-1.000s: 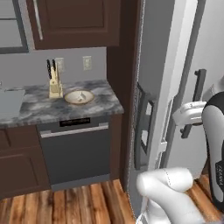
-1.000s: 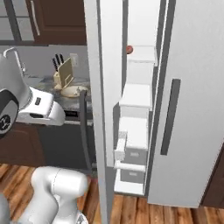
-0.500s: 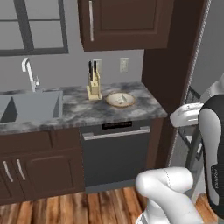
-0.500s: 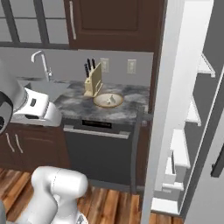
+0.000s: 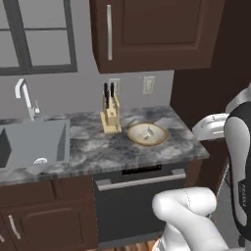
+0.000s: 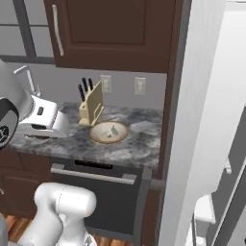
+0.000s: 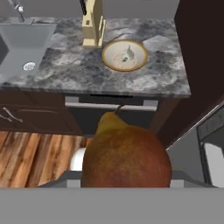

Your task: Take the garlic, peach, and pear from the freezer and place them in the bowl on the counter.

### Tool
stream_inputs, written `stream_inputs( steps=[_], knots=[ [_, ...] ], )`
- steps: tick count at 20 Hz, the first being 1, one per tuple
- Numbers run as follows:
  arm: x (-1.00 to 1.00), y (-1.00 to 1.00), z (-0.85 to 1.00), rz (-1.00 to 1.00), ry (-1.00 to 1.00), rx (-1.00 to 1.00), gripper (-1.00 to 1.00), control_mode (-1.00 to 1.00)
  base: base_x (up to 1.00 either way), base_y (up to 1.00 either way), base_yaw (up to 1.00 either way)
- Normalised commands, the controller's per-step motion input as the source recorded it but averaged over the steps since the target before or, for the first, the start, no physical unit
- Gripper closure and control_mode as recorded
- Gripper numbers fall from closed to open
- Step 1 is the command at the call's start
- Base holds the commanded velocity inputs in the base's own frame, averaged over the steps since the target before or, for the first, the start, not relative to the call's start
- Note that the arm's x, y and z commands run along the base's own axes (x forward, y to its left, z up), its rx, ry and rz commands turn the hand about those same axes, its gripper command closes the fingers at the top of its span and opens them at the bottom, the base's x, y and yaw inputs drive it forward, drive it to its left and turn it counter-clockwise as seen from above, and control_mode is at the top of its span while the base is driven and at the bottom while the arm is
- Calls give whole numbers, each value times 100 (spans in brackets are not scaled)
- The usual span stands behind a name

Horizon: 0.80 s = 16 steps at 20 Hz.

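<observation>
Here the tool is clamped on the pear, a brownish-yellow fruit with its stem pointing toward the worktop; the fruit hides the fingertips in the hand view. The pear hangs in the air on the near side of the worktop, out in front of the dark dishwasher and over the wooden floor.

Beyond it, on the dark marbled worktop, sits the bowl (cream inside, tan at the rim). The garlic, a small whitish bulb, already lies inside the bowl. Just to the left of the bowl stands the pale knife block, upright, close beside the bowl; whether they touch I cannot tell. Farther left the grey sink is let into the worktop, with a tap at its far edge.

In the right base view the pale freezer rises at the right of the worktop. A dark brown wall cabinet hangs above the bowl and knife block.
</observation>
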Motion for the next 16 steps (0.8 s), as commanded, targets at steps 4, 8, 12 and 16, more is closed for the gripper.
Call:
stream_inputs(
  steps=[4,8,12,16],
  knots=[
    [0,0,0,0,0,0,100,100,77,0,0],
    [0,0,0,0,0,0,100,100,63,0,0],
    [0,0,0,0,0,0,100,100,40,0,0],
    [36,0,-20,0,5,0,100,-100,11,0,0]
  ],
)
